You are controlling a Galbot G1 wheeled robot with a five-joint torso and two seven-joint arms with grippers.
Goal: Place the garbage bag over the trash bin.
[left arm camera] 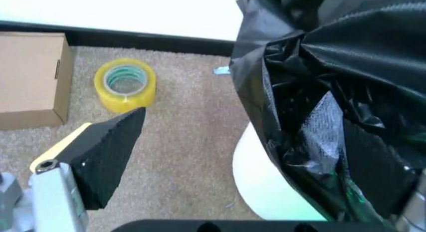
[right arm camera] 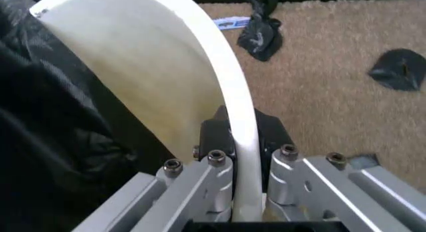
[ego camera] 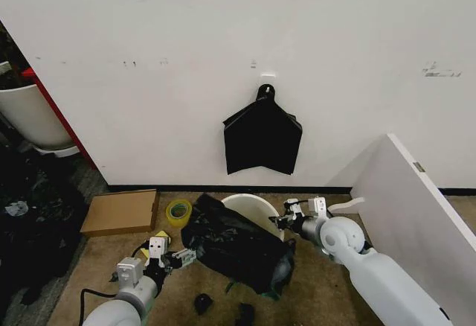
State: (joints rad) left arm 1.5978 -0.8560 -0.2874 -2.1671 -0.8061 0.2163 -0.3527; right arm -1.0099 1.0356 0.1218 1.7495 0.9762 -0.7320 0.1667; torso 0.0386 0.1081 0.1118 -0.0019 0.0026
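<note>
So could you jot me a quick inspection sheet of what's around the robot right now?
Surface: beige carpet.
Job's things: garbage bag draped partly over the tilted trash bin.
Clutter: cardboard box, yellow tape roll, black scraps.
Grippers: left gripper at the bag's edge; right gripper clamped on the bin's rim.
Cables: black cable beside the left arm.
Surroundings: white wall with a hanging black bundle; white board.

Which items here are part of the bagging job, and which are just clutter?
Job:
- garbage bag, draped partly over the bin
- trash bin
- right claw, clamped on the bin's rim
- left claw, beside the bag

Clutter:
- tape roll
- cardboard box
- black bundle hanging on wall
- black scraps
</note>
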